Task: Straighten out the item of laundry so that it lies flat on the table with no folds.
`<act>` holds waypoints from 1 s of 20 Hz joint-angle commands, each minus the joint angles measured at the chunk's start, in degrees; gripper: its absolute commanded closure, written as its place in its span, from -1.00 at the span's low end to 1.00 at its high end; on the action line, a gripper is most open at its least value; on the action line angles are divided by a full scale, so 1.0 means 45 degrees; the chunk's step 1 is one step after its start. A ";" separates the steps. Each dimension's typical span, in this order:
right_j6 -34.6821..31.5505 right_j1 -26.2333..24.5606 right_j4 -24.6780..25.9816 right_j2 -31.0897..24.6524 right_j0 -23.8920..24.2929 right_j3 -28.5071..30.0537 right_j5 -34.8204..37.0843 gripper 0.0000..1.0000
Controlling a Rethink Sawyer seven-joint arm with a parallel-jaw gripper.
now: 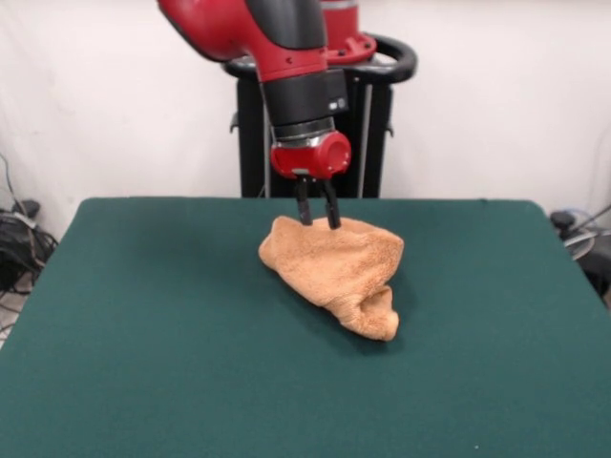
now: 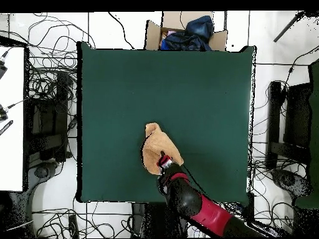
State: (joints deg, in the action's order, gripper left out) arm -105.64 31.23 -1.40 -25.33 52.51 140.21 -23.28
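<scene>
Since the small orange-tan terry-cloth towel (image 1: 334,272) is bunched into a folded lump, the red and black arm's gripper (image 1: 318,218) sits at its far edge, fingers spread apart astride a fold, probably to lift it. The towel lies directly below the gripper on the dark green felt-covered table (image 1: 143,334), its long axis running diagonally away from the fingertips.

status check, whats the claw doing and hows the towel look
Claw down at the towel's far edge, fingers spread apart; grasp unconfirmed. Towel bunched in a lump, not flat. Table around it shows nothing in the way.
</scene>
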 commanded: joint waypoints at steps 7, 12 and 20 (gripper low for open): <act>-0.3666 0.0032 -0.2351 -0.0555 -0.1350 -0.1609 0.1206 -1.00; -0.4023 0.0346 -0.3269 -0.0364 -0.2196 -0.1608 0.0859 -1.00; -0.3482 0.0956 -0.3673 -0.0414 -0.2193 -0.1517 0.1746 -1.00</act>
State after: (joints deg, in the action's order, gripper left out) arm -105.64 34.92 -12.45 -25.34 43.35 140.25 -21.35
